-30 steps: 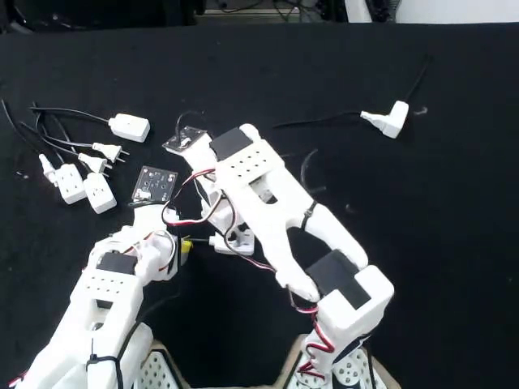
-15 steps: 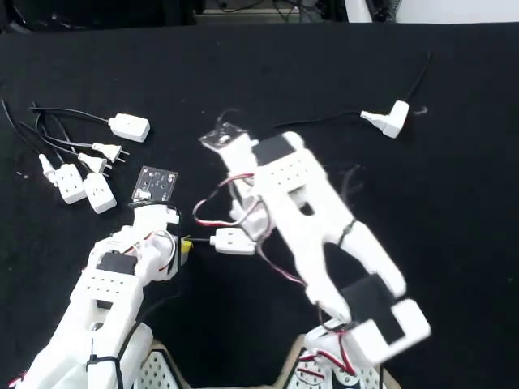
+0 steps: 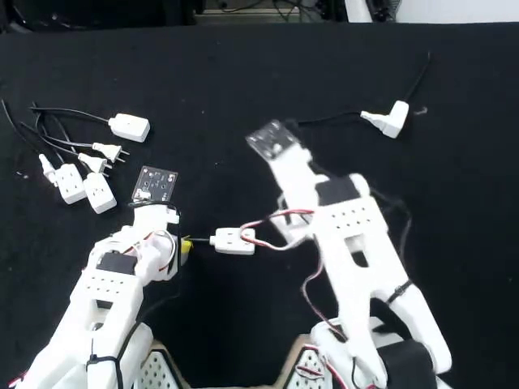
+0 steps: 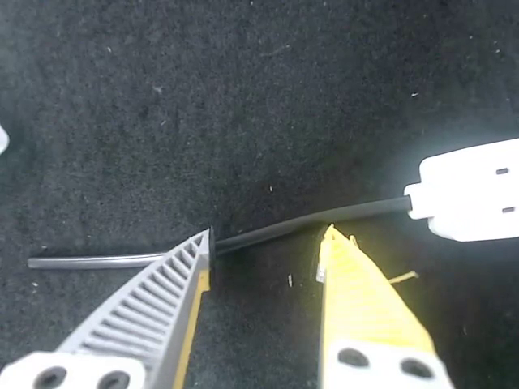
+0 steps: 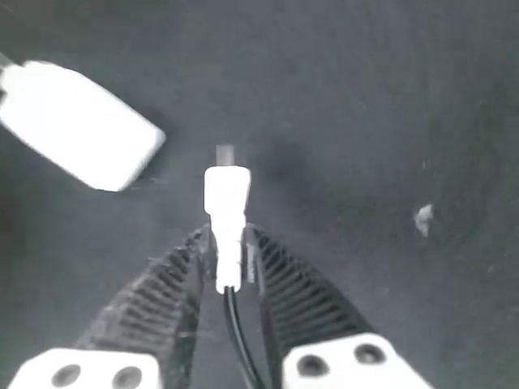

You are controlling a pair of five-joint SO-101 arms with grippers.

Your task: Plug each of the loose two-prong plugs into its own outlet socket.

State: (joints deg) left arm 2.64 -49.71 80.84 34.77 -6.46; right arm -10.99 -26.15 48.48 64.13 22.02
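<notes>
Right wrist view shows us a small white two-prong plug (image 5: 225, 194) on a thin black cord (image 5: 238, 332), with a blurred bit of metal prong at its front. The right arm's fingers (image 5: 162, 292) are clenched on its rear end, one on each side, above the black bench (image 5: 389, 97). A white rounded plastic block (image 5: 81, 126) lies beyond it, apart; we cannot tell which piece it is.

From the left wrist view we see the left arm's fingers (image 4: 154, 304) released, straddling a second black cord (image 4: 308, 220). That cord runs into a white rectangular outlet socket (image 4: 474, 194) with two slots on its face.

In the high view this socket (image 3: 233, 241) lies near the bench's (image 3: 284, 73) middle, just beside the left arm's yellow fingertip (image 3: 186, 244). A cluster of white sockets and two-prong plugs (image 3: 100, 193) lies at the left side. A white plug already joined to a socket lies far right.
</notes>
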